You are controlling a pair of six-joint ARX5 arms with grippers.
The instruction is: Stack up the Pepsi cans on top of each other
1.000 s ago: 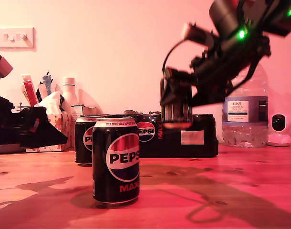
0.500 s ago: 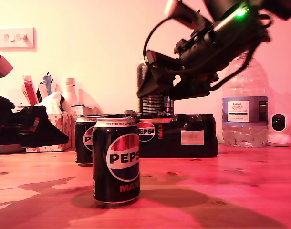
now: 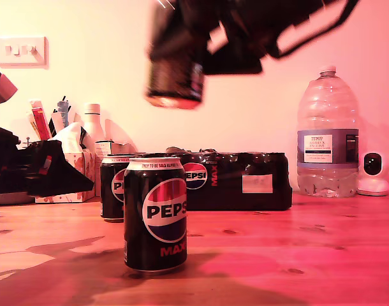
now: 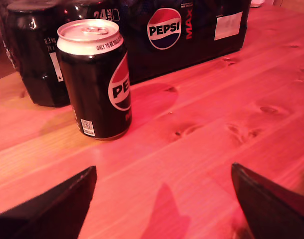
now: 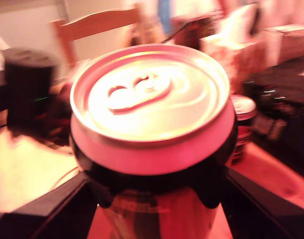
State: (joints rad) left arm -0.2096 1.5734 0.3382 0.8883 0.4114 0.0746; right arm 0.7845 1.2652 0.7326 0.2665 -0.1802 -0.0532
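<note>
My second gripper (image 3: 182,54) is shut on a Pepsi can (image 3: 174,81), which hangs blurred in the air. That can sits well above a second Pepsi can (image 3: 155,214) standing on the table at the front. A third Pepsi can (image 3: 113,189) stands behind it, toward the exterior view's left. In the second wrist view the held can's silver top (image 5: 151,94) fills the picture between the dark fingers (image 5: 52,209). My first gripper (image 4: 163,172) is open and low over bare wood, short of a standing can (image 4: 94,82).
A black shrink-wrapped Pepsi multipack (image 3: 238,181) lies behind the cans, with a large water bottle (image 3: 328,137) and a small white camera (image 3: 373,173) at the exterior view's right. A tissue box, bottles and a black arm part (image 3: 35,169) crowd the exterior view's left.
My second gripper has carried its can up and toward the exterior view's left, from in front of the multipack to high above the front can. The standing cans have not moved.
</note>
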